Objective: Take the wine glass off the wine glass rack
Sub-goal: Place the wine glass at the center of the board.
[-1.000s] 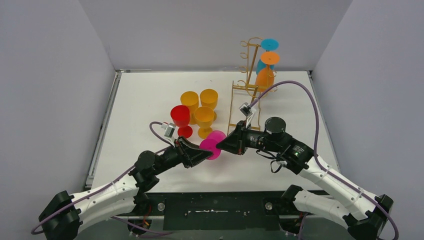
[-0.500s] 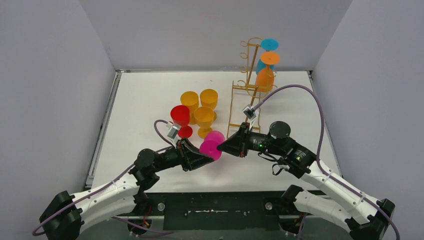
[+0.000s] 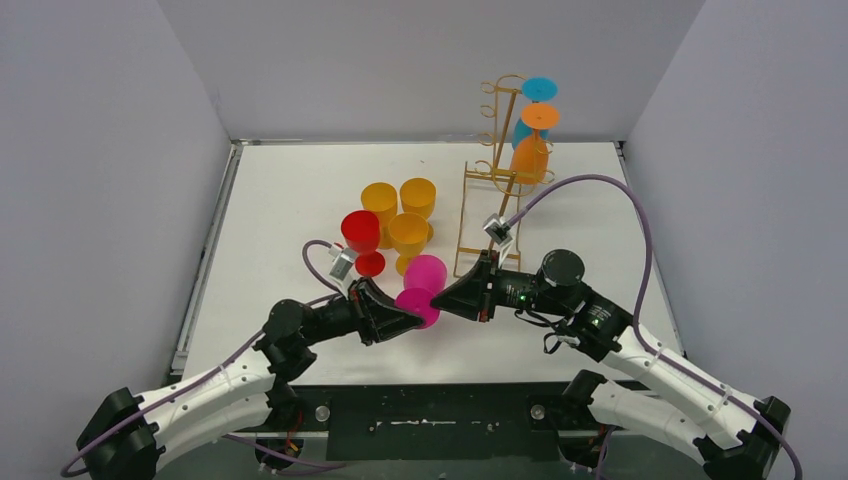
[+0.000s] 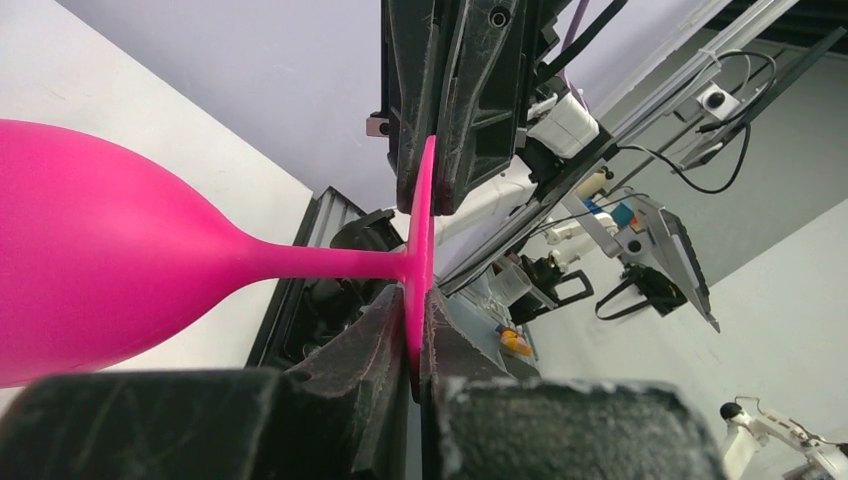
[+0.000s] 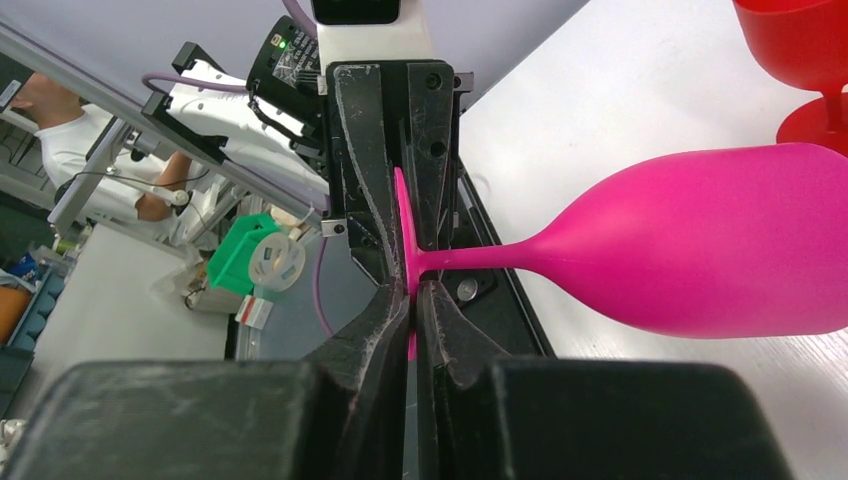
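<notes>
Two grippers hold one pink wine glass (image 3: 424, 285) now. A second ago my left gripper (image 4: 414, 335) was a little bit open. Now its jaws are clenched on the edge of the glass's flat round foot. My right gripper (image 5: 409, 305) was already squeezed on that same foot and has not let go. In each wrist view my own fingers pinch the foot from the bottom of the frame. The other gripper pinches it from the top, and the stem runs sideways to the bowl.

In the top view both grippers and the pink glass sit a little lower in the frame than before. The right arm has moved down the most.

The pink glass is off the gold rack (image 3: 497, 175). It is in the middle of the frame, near the lower left corner of the rack's base. The rack stands in the upper right. An orange glass (image 3: 530, 157) and a blue glass (image 3: 539, 89) hang on it upside down, same as before.

A red glass (image 3: 360, 232) and three yellow glasses (image 3: 408, 232) stand on the white table (image 3: 290, 200) just above the pink one. They have not moved.

Any print on my arms is too small to read.
</notes>
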Available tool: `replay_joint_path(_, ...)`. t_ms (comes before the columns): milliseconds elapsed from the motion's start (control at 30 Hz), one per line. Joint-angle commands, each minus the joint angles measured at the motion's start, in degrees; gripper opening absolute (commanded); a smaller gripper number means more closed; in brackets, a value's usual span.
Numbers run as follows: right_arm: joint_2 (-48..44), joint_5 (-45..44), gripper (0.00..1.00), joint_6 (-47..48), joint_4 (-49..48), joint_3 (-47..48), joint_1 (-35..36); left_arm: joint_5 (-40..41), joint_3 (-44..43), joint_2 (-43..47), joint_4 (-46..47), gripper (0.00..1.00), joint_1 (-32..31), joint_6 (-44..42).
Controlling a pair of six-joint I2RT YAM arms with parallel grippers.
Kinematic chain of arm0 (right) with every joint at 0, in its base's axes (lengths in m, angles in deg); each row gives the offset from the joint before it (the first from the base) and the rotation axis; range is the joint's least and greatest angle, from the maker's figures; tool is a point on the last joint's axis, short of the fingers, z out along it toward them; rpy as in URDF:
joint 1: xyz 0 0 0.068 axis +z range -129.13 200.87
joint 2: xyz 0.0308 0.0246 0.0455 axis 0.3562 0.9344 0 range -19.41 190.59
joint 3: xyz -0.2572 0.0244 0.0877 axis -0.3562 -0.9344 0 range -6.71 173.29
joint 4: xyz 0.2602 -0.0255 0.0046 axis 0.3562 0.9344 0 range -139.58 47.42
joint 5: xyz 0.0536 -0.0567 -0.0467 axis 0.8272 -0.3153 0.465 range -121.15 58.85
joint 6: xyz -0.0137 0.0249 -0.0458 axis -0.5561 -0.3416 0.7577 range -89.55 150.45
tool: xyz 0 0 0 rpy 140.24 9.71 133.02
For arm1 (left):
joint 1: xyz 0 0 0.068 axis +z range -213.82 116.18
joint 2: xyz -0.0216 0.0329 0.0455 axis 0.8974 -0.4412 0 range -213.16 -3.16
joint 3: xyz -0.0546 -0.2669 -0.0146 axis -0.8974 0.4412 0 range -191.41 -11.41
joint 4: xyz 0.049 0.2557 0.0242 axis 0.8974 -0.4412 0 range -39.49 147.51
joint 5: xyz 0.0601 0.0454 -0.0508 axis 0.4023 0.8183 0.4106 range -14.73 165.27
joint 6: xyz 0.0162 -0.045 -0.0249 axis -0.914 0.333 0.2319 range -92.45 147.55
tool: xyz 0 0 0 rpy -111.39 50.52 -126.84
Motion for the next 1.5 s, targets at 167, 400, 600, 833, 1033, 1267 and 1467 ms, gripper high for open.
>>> replay_joint_path(167, -1.8, 0.83, 0.18, 0.16, -3.42, 0.04, 0.7, -3.19, -3.29, 5.26, -4.22, 0.0, -0.18, -9.05)
replay_joint_path(400, -2.38, -2.89, 0.5, -0.22, -2.3, 1.15, 0.82, -3.1, -4.93, 8.05, -11.21, 0.0, -0.76, -16.43)
replay_joint_path(600, -5.2, -18.42, 0.61, 0.93, 1.9, 4.77, 0.72, -2.52, -0.91, 11.84, -6.83, 0.0, -0.71, -18.52)
replay_joint_path(833, -6.21, -26.33, 0.69, 0.41, 8.94, 7.83, 0.73, -8.02, 6.21, 21.4, 1.15, 0.0, -0.68, -28.98)
replay_joint_path(1033, -2.36, -17.06, 0.74, -0.26, 11.72, 13.85, 0.67, -13.08, 2.91, 25.59, -12.5, 0.0, -0.63, -37.09)
replay_joint_path(1267, 5.88, -4.03, 0.76, 4.48, 18.53, 23.8, 0.07, -22.15, -1.28, 19.86, -19.86, 0.0, -0.52, -48.36)
replay_joint_path(1467, 8.93, -1.72, 0.76, 8.79, 23.45, 27.37, -2.17, -29.01, -6.7, 14.5, -29.96, 0.0, 0.64, -59.02)
